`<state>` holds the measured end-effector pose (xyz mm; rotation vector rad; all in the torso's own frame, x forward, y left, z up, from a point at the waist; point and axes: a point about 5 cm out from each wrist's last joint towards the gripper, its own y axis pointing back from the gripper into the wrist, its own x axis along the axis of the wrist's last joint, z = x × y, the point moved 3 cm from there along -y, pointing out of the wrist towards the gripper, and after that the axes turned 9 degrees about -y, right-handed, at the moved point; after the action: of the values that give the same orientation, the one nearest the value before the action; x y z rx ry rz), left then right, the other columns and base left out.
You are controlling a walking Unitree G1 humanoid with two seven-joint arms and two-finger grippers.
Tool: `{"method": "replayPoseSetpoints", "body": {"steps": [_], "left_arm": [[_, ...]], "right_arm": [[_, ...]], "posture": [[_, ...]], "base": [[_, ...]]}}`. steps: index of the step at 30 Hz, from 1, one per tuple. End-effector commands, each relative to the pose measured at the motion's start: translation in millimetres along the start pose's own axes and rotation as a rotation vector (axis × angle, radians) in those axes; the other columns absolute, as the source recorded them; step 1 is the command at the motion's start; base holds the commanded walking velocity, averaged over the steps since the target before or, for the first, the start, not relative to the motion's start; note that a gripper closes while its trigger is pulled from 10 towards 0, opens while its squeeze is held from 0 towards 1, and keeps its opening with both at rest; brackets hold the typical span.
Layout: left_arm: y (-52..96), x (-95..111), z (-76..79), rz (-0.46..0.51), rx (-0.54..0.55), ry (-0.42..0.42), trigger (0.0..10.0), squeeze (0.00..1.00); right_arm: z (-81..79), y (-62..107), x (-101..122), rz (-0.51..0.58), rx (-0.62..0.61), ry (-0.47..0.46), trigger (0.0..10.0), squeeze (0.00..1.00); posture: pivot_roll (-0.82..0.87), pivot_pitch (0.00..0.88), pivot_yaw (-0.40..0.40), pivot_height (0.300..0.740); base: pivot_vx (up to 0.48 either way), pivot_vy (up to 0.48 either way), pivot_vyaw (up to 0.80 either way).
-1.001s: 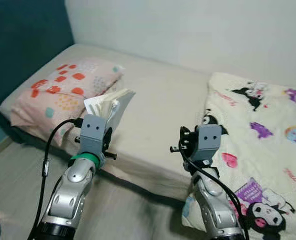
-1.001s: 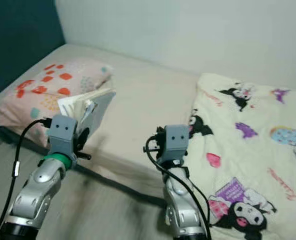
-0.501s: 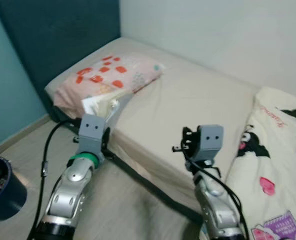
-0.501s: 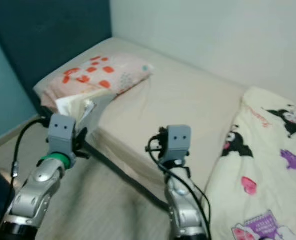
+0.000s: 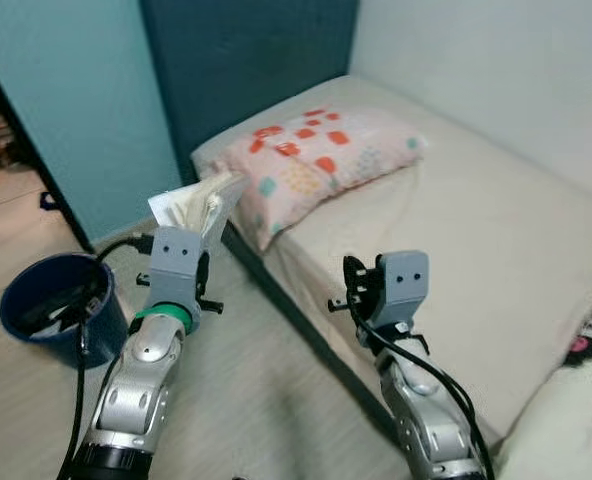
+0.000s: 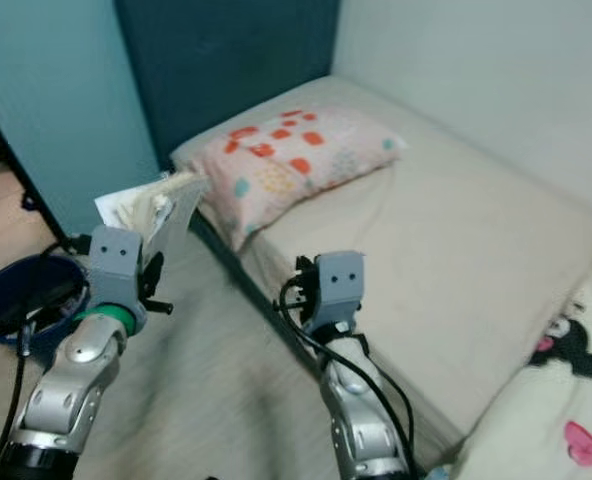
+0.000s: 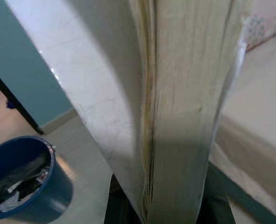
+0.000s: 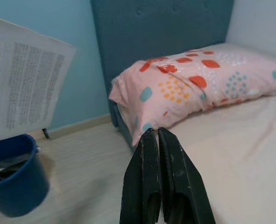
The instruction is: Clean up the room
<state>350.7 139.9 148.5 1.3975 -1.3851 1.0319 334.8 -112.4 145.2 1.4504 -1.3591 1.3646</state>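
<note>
my left fingers [image 5: 198, 222] pinch a booklet [image 5: 194, 203] upright, bin [image 5: 51, 305] below and beside them. my right fingers [image 8: 159, 179] are pressed together, empty, pillow [image 8: 196, 81] beyond.

pink spotted pillow [image 5: 321, 165], navy bucket [image 5: 51, 305], teal wall [image 5: 71, 100]

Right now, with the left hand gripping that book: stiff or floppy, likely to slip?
The book probably flexes: its top fans out and leans above the left hand. It looks thick in the left wrist view, so likely holds shape near the grip. The book, printed page splayed outward, could slide out if swung toward the blue bin.
</note>
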Motion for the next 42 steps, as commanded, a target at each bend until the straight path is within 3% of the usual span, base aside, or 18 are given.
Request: {"method": "replayPoseSetpoints", "body": {"steps": [1,14,37,42], "left_arm": [[0.1,-1.5,-5.1,-0.001,0.022,0.0,10.0,0.0],[-1.9,-2.2,-4.1,-0.002,0.029,-0.002,10.0,0.0],[-3.8,-4.4,-5.0,-0.008,0.039,0.007,10.0,0.0],[-5.1,-3.8,-7.2,-0.009,0.054,0.002,10.0,0.0]], "right_arm": [[-4.5,1.8,-4.2,-0.016,0.014,-0.02,10.0,0.0],[-2.8,2.0,-4.5,-0.019,0.016,-0.015,10.0,0.0],[2.4,3.4,-6.6,-0.024,-0.014,-0.026,10.0,0.0],[2.1,3.1,-6.4,-0.023,-0.015,-0.026,10.0,0.0]], "posture": [[-0.04,0.058,0.023,0.707],[-0.04,0.051,0.019,0.707],[-0.05,0.051,0.019,0.707],[-0.05,0.055,0.023,0.707]], "base": [[0.0,0.0,0.79],[0.021,0.0,0.79],[0.394,0.269,0.0],[0.0,0.0,0.0]]}}
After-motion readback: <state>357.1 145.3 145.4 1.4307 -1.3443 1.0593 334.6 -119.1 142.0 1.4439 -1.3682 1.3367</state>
